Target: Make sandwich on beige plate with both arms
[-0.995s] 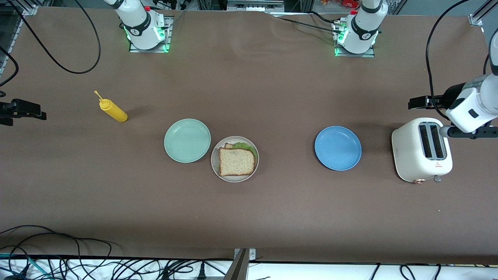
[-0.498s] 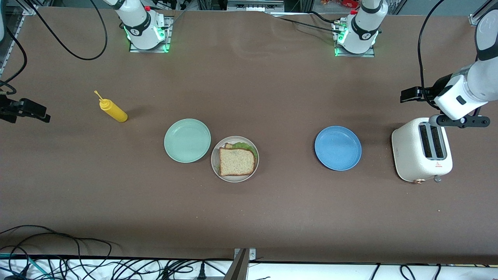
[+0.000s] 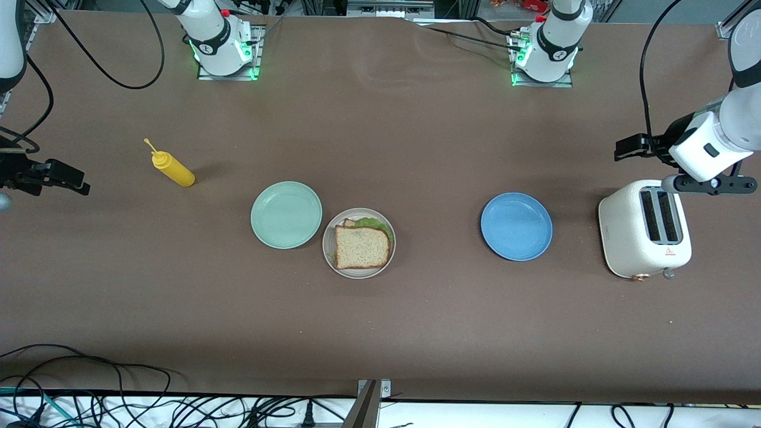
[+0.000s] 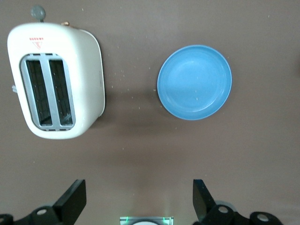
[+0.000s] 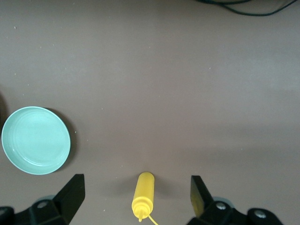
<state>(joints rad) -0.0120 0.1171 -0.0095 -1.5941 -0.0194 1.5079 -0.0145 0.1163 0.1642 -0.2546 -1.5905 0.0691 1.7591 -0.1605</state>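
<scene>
Brown worktop [image 3: 380,333]: carries all items, both arm bases along the edge farthest from front cam.

Left arm [image 3: 722,139]: raised over the left arm's end of worktop, high up, well clear of the toaster [image 3: 645,229]. Left hand [image 4: 139,201]: fingers spread wide, nothing between them; toaster and blue plate [image 4: 194,82] in sight below.

Right arm [image 3: 9,53]: up at the right arm's end of worktop. Right hand [image 5: 136,199]: fingers likewise spread wide, empty, over the yellow squeeze bottle [image 3: 172,169]; mint green plate [image 5: 35,140] off to one side.

Toaster: white, two slots, both appear empty; nearest the left arm's end.

Mint green plate and blue plate: bare. Mint green plate nearly touching the beige plate [image 3: 328,252], blue plate well apart toward the left arm's end.

Beige plate: mid-worktop, holds the sandwich [image 3: 361,246]. Top slice square on the lower slice, lettuce [image 3: 376,224] ruffling out at the edge farther from front cam.

Judgement: stack looks assembled, task approx. complete; step in hand = retreat/park. To do well: keep both hands high and empty, clear of toaster and bottle, w/o any pass over the beige plate, so the top slice is not nudged.
</scene>
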